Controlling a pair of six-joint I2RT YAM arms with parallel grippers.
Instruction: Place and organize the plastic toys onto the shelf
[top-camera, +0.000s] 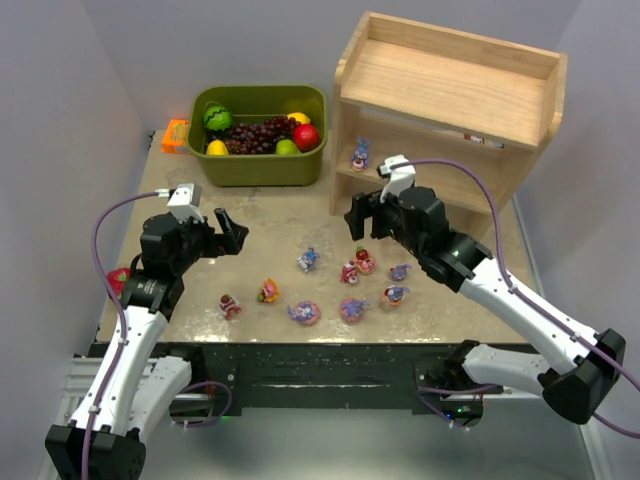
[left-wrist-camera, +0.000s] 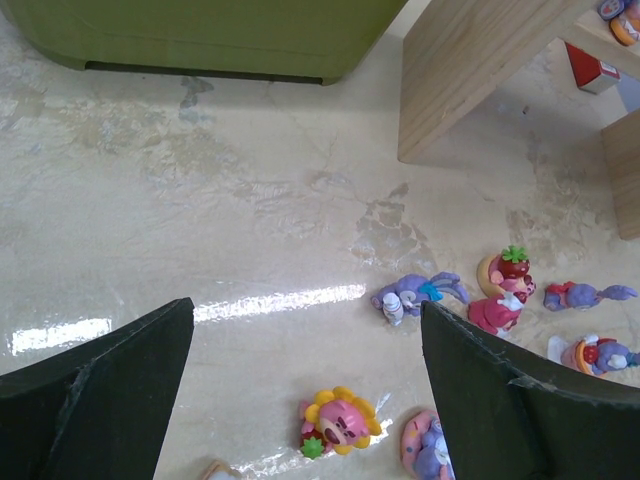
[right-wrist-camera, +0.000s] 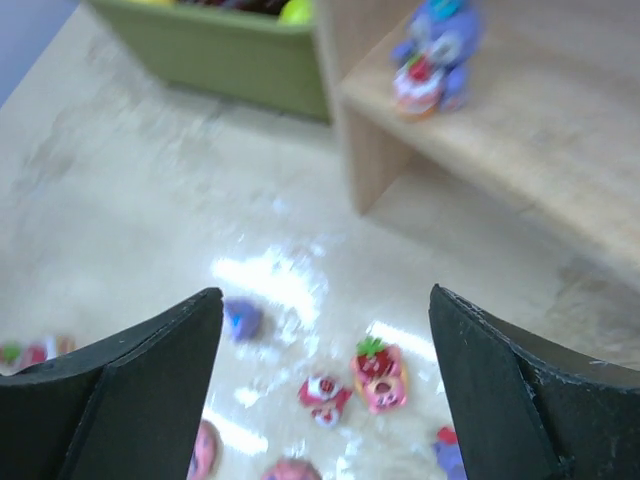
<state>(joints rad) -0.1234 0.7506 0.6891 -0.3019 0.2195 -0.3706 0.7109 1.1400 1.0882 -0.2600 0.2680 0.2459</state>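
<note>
hovering over the table (top-camera: 270, 225) just in front of the shelf (top-camera: 450, 75), right gripper (top-camera: 360, 212) is spread wide, nothing between its fingers. left gripper (top-camera: 228, 230) likewise wide and empty, over the table's left side. 1 blue-purple bunny (top-camera: 360, 153) stands on the lower tier near the left wall. other plastic toys (top-camera: 350, 272) lie scattered on the table between the arms.

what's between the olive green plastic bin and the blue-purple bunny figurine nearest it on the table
Nothing: the beige tabletop between the green bin and that bunny figurine is bare, as the top and left wrist views show.
</note>
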